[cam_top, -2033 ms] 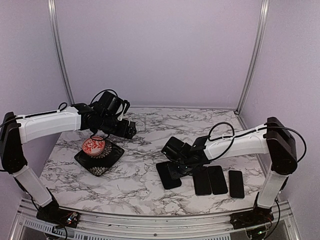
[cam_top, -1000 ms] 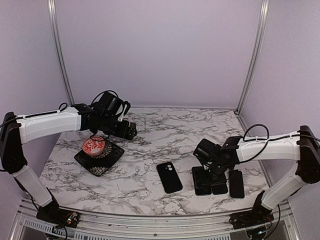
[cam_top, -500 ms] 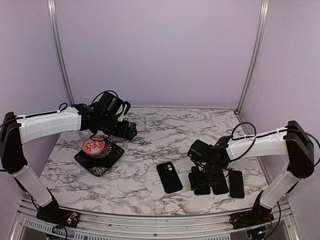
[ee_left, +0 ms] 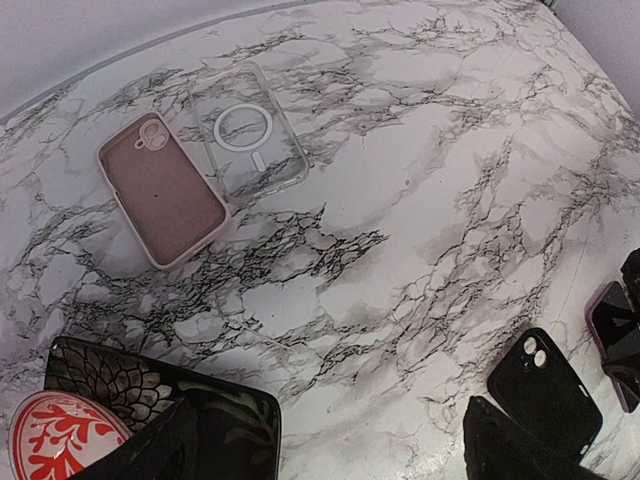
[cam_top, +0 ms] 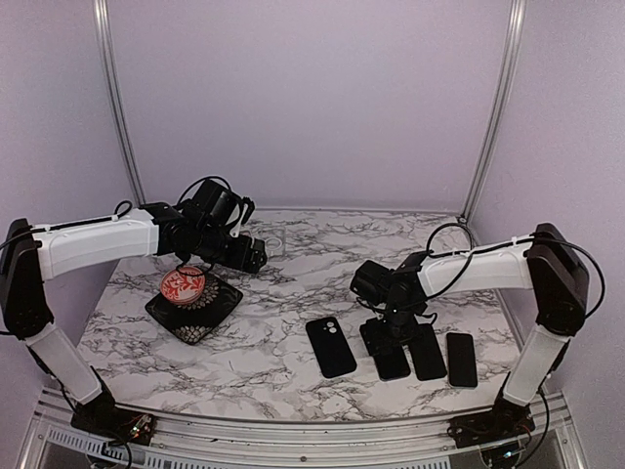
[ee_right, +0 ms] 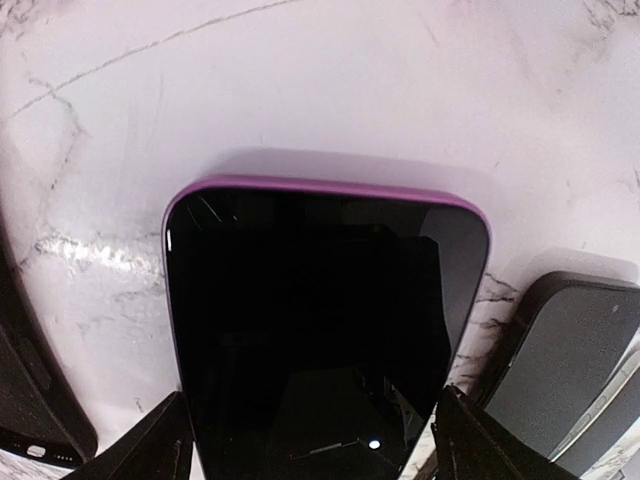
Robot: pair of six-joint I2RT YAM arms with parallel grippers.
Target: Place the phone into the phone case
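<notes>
We saw the right gripper, lower frame, open around the purple-edged phone at its long sides; left gripper spread wide, holding nothing; black phone case lower right

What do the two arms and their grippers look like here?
The left arm and right arm match: white shells on the long links, black joints, loose black cables looping near the wrists. The left gripper and right gripper are all black. No markings visible.

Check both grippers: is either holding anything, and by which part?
Right gripper is open around the purple-edged phone at its two long sides, not holding it; left gripper holds nothing.
</notes>
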